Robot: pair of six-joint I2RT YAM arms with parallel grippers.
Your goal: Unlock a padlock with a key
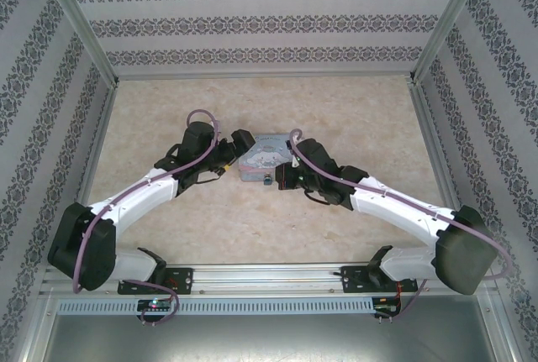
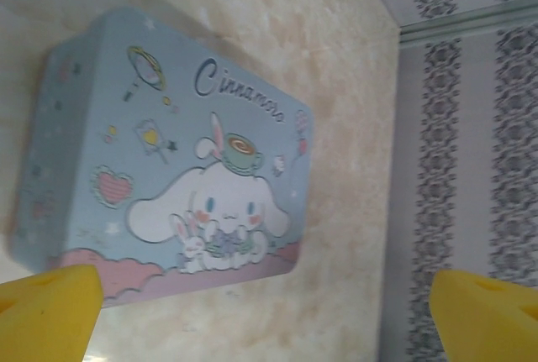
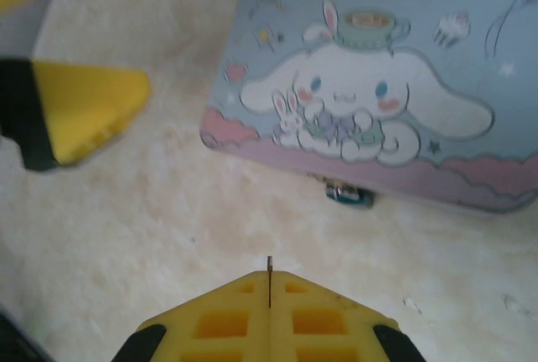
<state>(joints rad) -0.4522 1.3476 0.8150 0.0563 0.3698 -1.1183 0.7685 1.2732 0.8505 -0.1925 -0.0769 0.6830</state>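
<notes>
Top external: both arms bent inward, meeting at the tin (image 1: 262, 159) mid-table, left gripper (image 1: 238, 154) at its left side, right gripper (image 1: 282, 179) at its near edge
Right wrist: right gripper clenched on the key (image 3: 269, 268), thin tip poking straight out toward the tin; padlock (image 3: 348, 194) sits against the tin's pink-banded edge, just right of the key's line, bare table (image 3: 210, 211) between them; left wrist: left gripper's fingers (image 2: 50, 307) spread wide, released, tin ahead, open table beyond

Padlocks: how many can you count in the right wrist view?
1. The padlock sits at the lower edge of the Cinnamoroll tin, partly tucked under it; the tin could hide others.
</notes>
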